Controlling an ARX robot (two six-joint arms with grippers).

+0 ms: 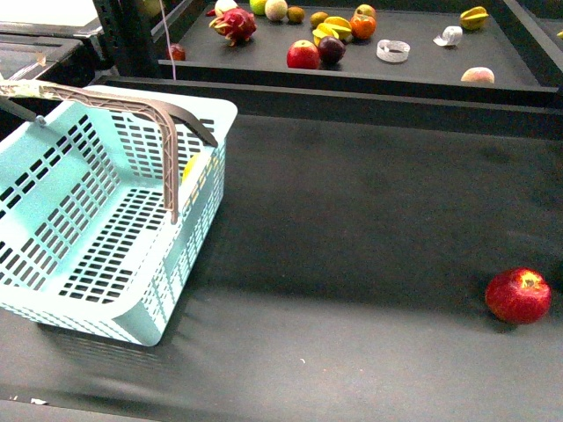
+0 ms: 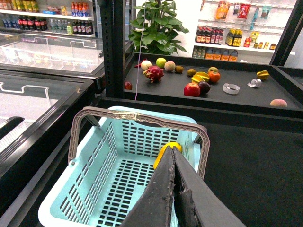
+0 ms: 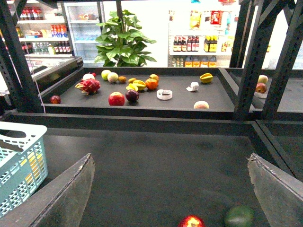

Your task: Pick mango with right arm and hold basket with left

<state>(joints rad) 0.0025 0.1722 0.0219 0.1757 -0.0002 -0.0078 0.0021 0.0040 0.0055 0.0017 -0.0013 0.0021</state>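
The left gripper point(image 2: 174, 163) shows only in its own wrist camera: its two dark fingers point(image 2: 163, 189) are pressed together with nothing between them, hanging over the right side of the basket point(image 2: 94, 189). Just past the fingertips a curved yellow piece shows, the mango point(image 2: 164, 151), lying inside the basket against the far right wall; from the front it appears only as a yellow patch point(image 1: 190, 167) seen through the slots of that wall (most of it is hidden). The right gripper point(image 3: 170, 198) is spread wide, its two grey fingers point(image 3: 71, 196) standing far apart at the edges of the right wrist picture, with dark table point(image 3: 161, 161) between them and nothing held.

The basket point(image 1: 97, 220) is light blue with slotted walls and sits on the near left of the black table point(image 1: 352, 220), one grey-brown handle point(image 1: 149, 110) arching up over it. Well to the right, near the right edge of the table, lies a red apple point(image 1: 519, 295); the right wrist camera catches its top point(image 3: 191, 221) just beside a dark green round fruit point(image 3: 239, 217).

Beyond a black rail, the far shelf point(image 1: 413, 66) holds loose fruit: a pink dragon fruit point(image 1: 234, 25), a red apple point(image 1: 303, 54), a dark plum point(image 1: 332, 49), an orange point(image 1: 362, 26), yellow star fruits point(image 1: 334, 32) and a peach point(image 1: 477, 76)
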